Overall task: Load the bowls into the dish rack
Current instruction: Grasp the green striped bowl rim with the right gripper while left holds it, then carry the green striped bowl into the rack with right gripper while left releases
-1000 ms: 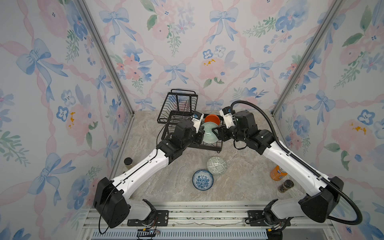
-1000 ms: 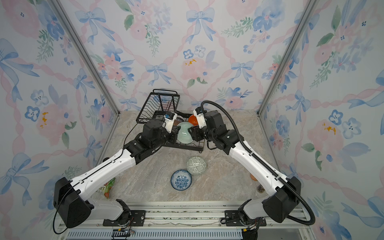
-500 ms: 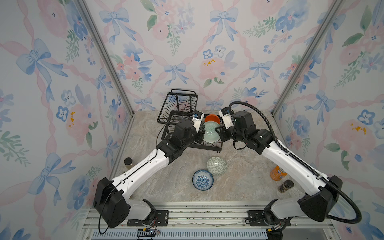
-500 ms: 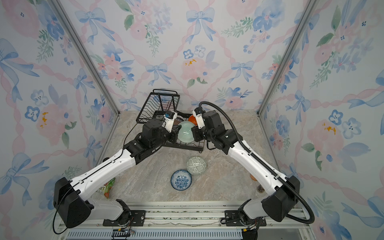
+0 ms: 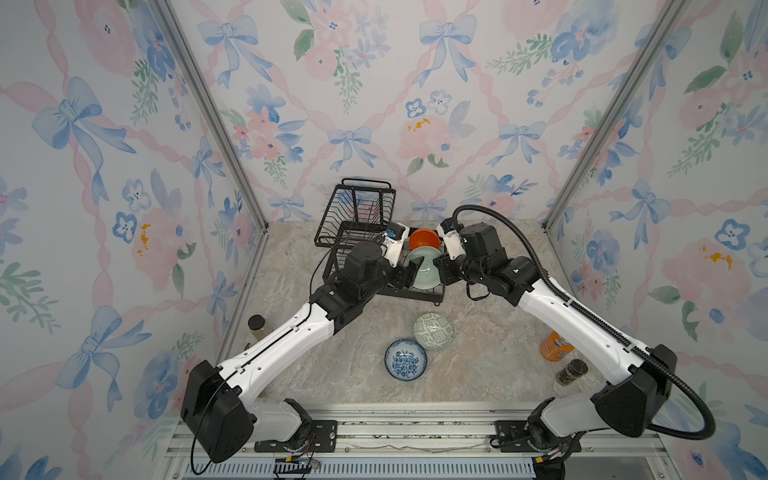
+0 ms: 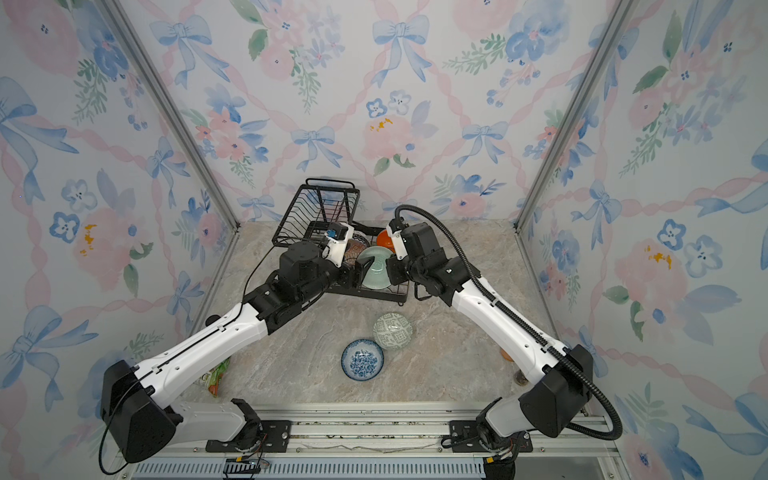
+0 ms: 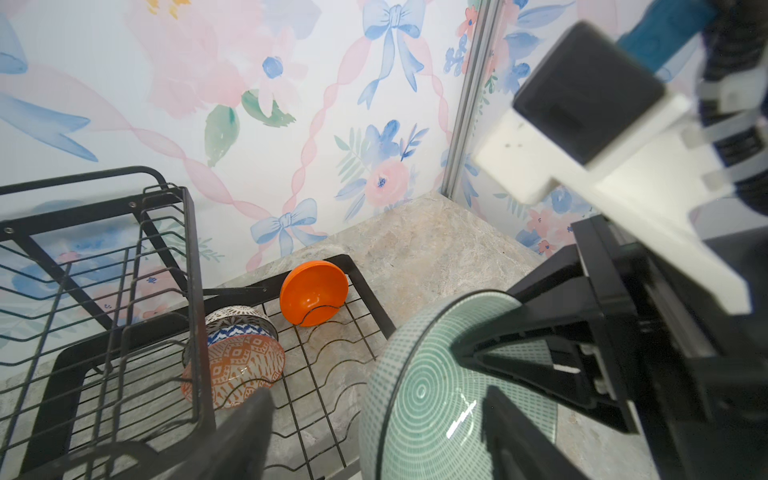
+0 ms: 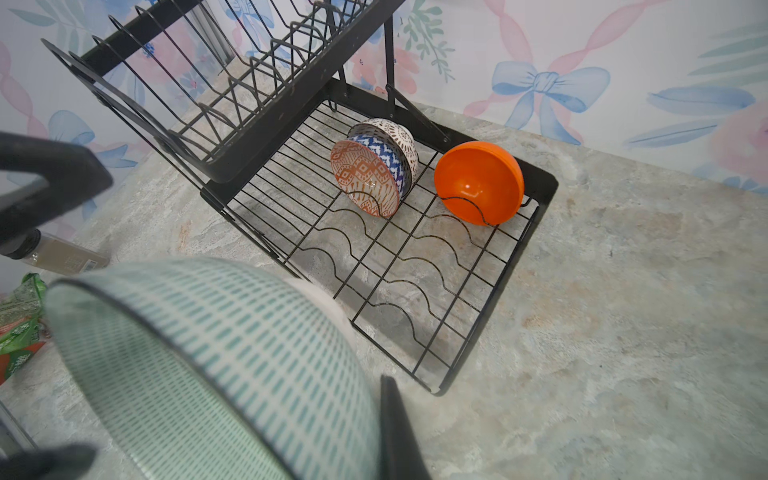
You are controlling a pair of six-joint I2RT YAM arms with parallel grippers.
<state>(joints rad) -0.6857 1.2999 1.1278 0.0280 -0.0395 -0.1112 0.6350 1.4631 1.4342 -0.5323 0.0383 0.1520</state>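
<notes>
The mint green bowl (image 5: 424, 272) (image 6: 376, 268) hangs on edge over the front of the dish rack (image 5: 357, 208) (image 6: 316, 216). My right gripper (image 5: 440, 270) (image 8: 374, 436) is shut on the bowl's wall (image 8: 208, 353). My left gripper (image 5: 406, 274) (image 7: 378, 440) is open, its fingers astride the bowl's other rim (image 7: 436, 395). On the lower tray stand a plain orange bowl (image 7: 313, 291) (image 8: 478, 183), an orange-white patterned bowl (image 7: 241, 361) (image 8: 365, 178) and a white-black patterned bowl (image 8: 395, 133). A green-white geometric bowl (image 5: 433, 331) and a blue-white floral bowl (image 5: 405, 359) sit on the table.
An orange can (image 5: 555, 345) and a dark jar (image 5: 572, 372) stand at the right by my right arm. A small jar (image 5: 256, 324) and a green packet (image 6: 216, 374) lie by the left wall. The rack's raised basket (image 8: 187, 83) overhangs the tray's left half.
My right gripper has shut on the mint green bowl. My left gripper has then opened and let go of it. The bowl has stayed above the rack's front.
</notes>
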